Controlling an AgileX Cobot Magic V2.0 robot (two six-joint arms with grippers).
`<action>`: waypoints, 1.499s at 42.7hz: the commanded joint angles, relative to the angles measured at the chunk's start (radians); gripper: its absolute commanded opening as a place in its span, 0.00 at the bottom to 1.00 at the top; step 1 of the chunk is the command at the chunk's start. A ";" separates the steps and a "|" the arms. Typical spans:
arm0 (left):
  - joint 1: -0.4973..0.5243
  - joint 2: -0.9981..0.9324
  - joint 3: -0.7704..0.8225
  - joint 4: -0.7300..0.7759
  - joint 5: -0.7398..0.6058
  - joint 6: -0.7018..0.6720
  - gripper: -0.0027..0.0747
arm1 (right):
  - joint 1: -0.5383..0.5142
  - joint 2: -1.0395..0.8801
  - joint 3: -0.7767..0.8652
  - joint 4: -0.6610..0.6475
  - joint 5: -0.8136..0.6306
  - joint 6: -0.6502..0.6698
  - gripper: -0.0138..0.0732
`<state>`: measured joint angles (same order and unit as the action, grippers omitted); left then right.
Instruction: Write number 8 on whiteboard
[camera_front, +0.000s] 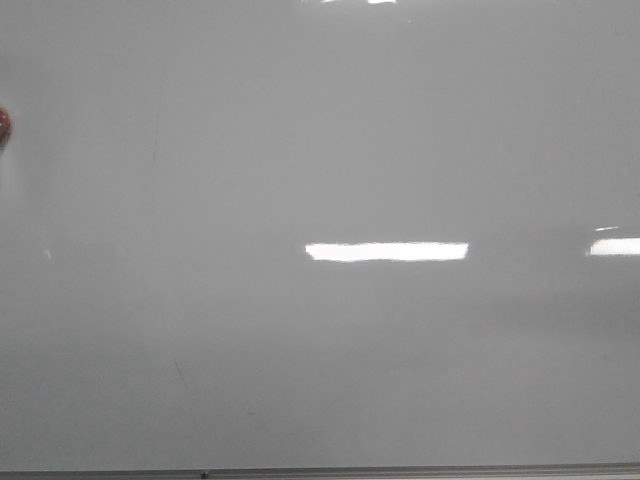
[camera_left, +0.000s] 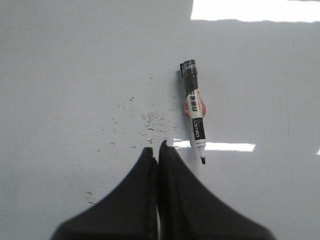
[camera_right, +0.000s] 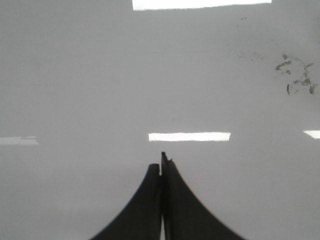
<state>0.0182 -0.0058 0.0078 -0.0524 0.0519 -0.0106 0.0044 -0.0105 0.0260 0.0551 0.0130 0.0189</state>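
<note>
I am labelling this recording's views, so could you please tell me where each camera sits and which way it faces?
Front view: looks forward at the whiteboard; no arm shows.
Left wrist view: on the left arm, facing a white surface with a marker; left gripper shut.
Right wrist view: on the right arm, facing a bare white surface; right gripper shut.
Shared: glossy white surface with light reflections.

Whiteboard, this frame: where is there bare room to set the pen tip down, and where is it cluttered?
In the front view nearly the whole whiteboard is bare, from the metal bottom edge upward, with no 8 drawn yet. The left wrist view is busier: a marker lies beside black smudges, just beyond the shut left claw. Ahead of the shut right claw it is bare, apart from smears.
</note>
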 joint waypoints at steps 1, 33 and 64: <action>0.002 -0.013 0.012 -0.001 -0.083 -0.001 0.01 | 0.002 -0.018 -0.002 0.002 -0.076 0.000 0.08; 0.002 -0.013 0.012 -0.001 -0.085 -0.001 0.01 | 0.002 -0.018 -0.002 0.002 -0.076 0.000 0.08; 0.002 0.087 -0.398 -0.001 0.087 -0.001 0.01 | 0.002 0.075 -0.443 0.002 0.205 0.000 0.08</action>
<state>0.0182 0.0200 -0.2882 -0.0524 0.1410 -0.0106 0.0044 0.0066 -0.3056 0.0551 0.2340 0.0189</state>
